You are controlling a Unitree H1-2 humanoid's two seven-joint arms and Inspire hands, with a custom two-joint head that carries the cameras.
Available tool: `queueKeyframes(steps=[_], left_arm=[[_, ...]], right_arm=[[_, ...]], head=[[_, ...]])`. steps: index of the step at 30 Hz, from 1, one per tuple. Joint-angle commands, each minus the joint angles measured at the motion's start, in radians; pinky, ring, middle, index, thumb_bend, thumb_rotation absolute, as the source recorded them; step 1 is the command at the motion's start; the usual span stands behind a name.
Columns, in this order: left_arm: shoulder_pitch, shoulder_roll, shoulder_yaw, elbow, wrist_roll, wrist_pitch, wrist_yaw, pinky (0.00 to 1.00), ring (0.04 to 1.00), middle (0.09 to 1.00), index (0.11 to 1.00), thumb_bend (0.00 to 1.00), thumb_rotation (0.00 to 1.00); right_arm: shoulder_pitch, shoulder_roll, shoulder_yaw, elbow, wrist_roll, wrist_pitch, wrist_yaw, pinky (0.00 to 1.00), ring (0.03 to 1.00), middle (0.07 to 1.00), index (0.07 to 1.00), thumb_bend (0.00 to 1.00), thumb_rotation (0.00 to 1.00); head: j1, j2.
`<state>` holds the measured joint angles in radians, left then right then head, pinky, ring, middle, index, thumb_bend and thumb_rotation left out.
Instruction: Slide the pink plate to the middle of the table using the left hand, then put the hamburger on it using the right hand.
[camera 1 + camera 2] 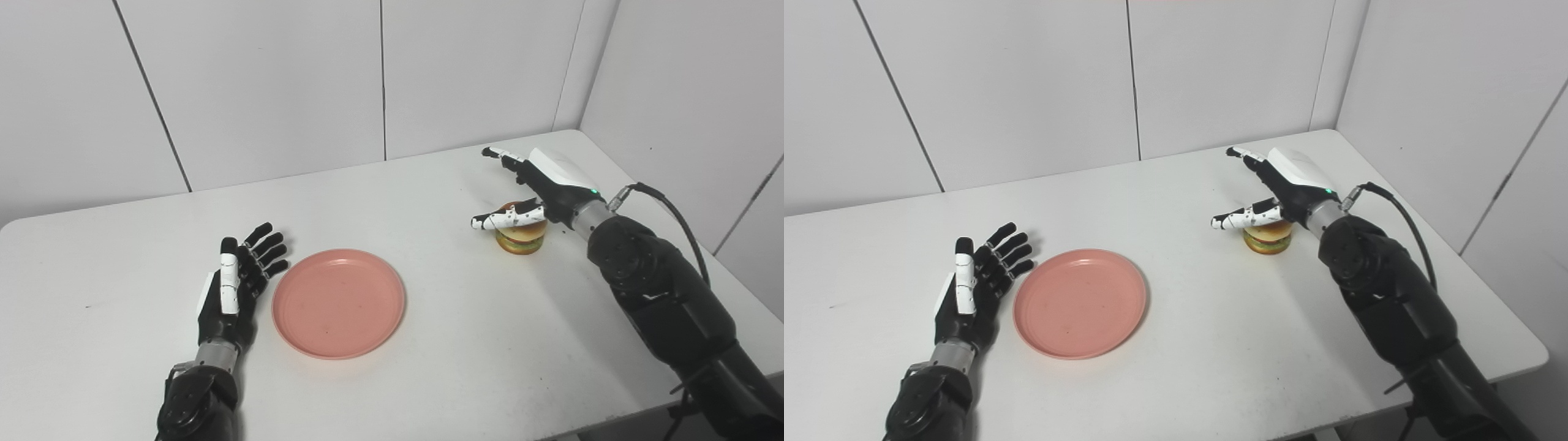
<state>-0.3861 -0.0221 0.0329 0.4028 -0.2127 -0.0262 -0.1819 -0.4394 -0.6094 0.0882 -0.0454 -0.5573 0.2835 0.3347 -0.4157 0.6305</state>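
Left hand (236, 278): nearest me, open with fingers spread and holding nothing, palm turned toward the plate from just by its 9 o'clock; I can't tell whether the fingertips touch the rim.
Pink plate (339, 302): flat on the bench (429, 343), near the middle but a little toward the left side, and bare.
Step in hand, as I read it: the plate looks about placed, so the pick-up of the hamburger comes next.
Hamburger (522, 236): upright, at the plate's 2 o'clock and well apart from it.
Right hand (539, 184): open, empty, hovering over the bun, thumb (508, 217) across its near top and fingers reaching to 11 o'clock.
Doing it well: lower so thumb and fingers flank the sides, close gently, lift straight, then carry toward 8 o'clock to the plate's centre.
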Motion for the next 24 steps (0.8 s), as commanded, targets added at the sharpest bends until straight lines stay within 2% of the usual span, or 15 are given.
queueKeyframes(steps=[1, 8, 14, 19, 24], left_arm=[[-0.019, 0.003, 0.005, 0.011, -0.007, 0.006, -0.005, 0.77, 0.818, 0.809, 0.792, 0.82, 1.00], [-0.020, 0.003, 0.007, 0.018, -0.012, 0.003, -0.010, 0.76, 0.816, 0.804, 0.785, 0.83, 1.00], [-0.016, 0.002, 0.007, 0.010, -0.014, 0.006, -0.012, 0.75, 0.814, 0.803, 0.782, 0.83, 1.00], [-0.014, 0.000, 0.007, 0.011, -0.010, -0.002, -0.009, 0.76, 0.814, 0.803, 0.783, 0.84, 1.00], [-0.011, 0.001, 0.002, 0.005, -0.011, -0.004, -0.018, 0.77, 0.820, 0.813, 0.791, 0.83, 1.00]], right_arm=[[-0.053, -0.038, -0.008, -0.007, -0.016, -0.006, -0.011, 0.75, 0.876, 0.925, 0.904, 0.80, 0.50], [-0.076, -0.075, 0.004, 0.020, -0.041, 0.004, 0.010, 0.77, 0.888, 0.932, 0.908, 0.82, 0.51], [-0.084, -0.099, 0.022, 0.065, -0.060, -0.016, 0.011, 0.77, 0.882, 0.922, 0.904, 0.83, 0.51], [-0.075, -0.106, 0.040, 0.085, -0.072, -0.037, 0.006, 0.75, 0.862, 0.907, 0.896, 0.84, 0.51], [-0.067, -0.096, 0.051, 0.101, -0.069, -0.024, 0.014, 0.69, 0.828, 0.905, 0.897, 0.86, 0.49]], head=[[-0.001, -0.001], [-0.001, -0.001], [0.002, 0.004], [0.004, 0.005], [0.011, 0.011]])
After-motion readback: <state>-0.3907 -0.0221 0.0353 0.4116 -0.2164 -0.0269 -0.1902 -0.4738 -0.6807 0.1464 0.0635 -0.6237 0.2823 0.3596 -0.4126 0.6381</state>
